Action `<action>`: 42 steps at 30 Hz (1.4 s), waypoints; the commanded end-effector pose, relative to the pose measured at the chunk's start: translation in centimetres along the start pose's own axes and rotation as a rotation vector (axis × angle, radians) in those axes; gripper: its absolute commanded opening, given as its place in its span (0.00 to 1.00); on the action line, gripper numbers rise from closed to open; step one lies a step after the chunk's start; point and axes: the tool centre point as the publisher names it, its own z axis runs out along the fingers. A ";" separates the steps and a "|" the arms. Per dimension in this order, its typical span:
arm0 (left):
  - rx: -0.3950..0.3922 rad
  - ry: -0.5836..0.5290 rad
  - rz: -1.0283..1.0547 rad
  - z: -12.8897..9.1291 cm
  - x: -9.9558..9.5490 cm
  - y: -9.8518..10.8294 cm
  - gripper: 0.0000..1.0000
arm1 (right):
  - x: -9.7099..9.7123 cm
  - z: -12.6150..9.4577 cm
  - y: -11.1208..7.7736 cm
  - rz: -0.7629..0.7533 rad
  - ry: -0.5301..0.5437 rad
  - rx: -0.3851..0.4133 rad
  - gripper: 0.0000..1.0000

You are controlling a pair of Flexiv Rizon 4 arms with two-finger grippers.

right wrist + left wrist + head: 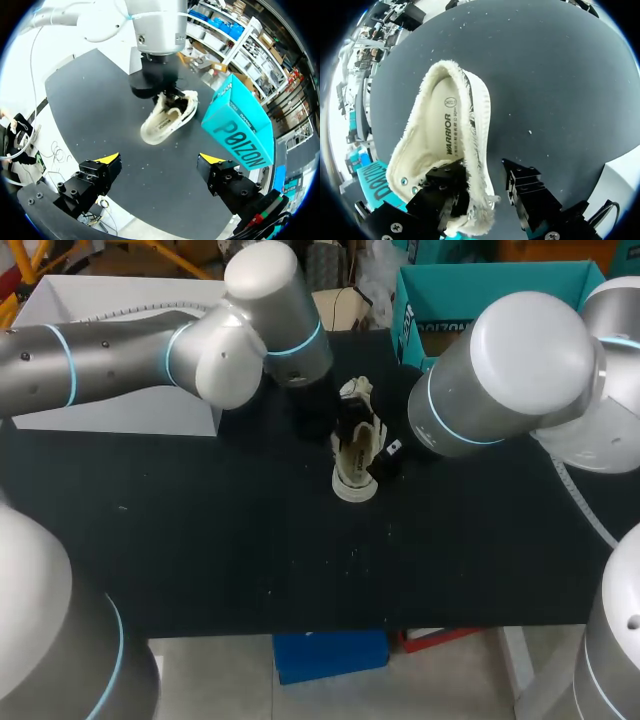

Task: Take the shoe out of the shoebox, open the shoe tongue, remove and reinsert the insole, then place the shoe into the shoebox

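Note:
A cream canvas shoe (pixel 355 462) lies on the black table (pixel 220 540), heel toward the front edge. My left gripper (pixel 345 420) hangs over its toe end. In the left wrist view one finger (pixel 445 185) is inside the shoe (pixel 440 145), above the printed insole (pixel 447 130). The other finger (pixel 525 192) is outside, a small gap away from the side wall, so the left gripper (pixel 485 175) is open. My right gripper (pixel 160 160) stands wide open and empty, well back from the shoe (pixel 167 117). The teal shoebox (pixel 480 295) stands open at the back right.
A white box (pixel 120 300) stands at the back left, behind my left arm. In the right wrist view the teal shoebox (pixel 240 130) is close beside the shoe. Bare black table (pixel 100 115) spreads in front of the shoe.

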 end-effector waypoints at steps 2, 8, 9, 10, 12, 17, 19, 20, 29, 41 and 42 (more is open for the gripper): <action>0.011 0.029 -0.020 1.0 -0.4 0.6 0.32 | 0.0 0.1 -0.1 0.001 0.002 -0.002 1.00; 0.022 0.058 -0.039 0.6 -0.2 0.8 0.00 | 0.0 0.1 -0.1 0.001 0.002 -0.002 1.00; 0.023 0.059 -0.039 0.3 -0.2 0.8 0.00 | 0.0 0.1 -0.1 0.001 0.002 -0.002 1.00; 0.025 0.060 -0.040 0.0 -0.1 0.8 0.00 | 0.0 0.1 -0.1 0.001 0.002 -0.002 1.00; 0.026 0.061 -0.040 -0.9 0.0 0.7 0.00 | 0.0 0.1 -0.1 0.001 0.002 -0.002 1.00; -0.003 0.080 -0.018 -3.9 0.0 0.6 0.00 | 0.0 0.1 -0.1 0.001 0.002 -0.002 1.00; -0.022 0.072 -0.022 -5.7 -0.1 0.7 0.00 | 0.0 0.1 -0.1 0.001 0.002 -0.002 1.00; -0.035 0.070 -0.019 -6.5 -0.2 0.8 0.00 | 0.0 0.1 -0.1 0.001 0.002 -0.002 1.00; -0.145 0.044 -0.080 -15.7 -1.4 2.8 0.00 | 0.0 0.1 -0.1 0.001 0.002 -0.002 1.00; -0.212 -0.055 -0.450 -26.4 0.7 6.5 0.00 | 0.0 0.1 -0.1 0.001 0.002 -0.002 1.00; -0.231 -0.058 -0.473 -27.0 1.4 6.8 0.00 | 0.0 0.1 -0.1 0.001 0.002 -0.002 1.00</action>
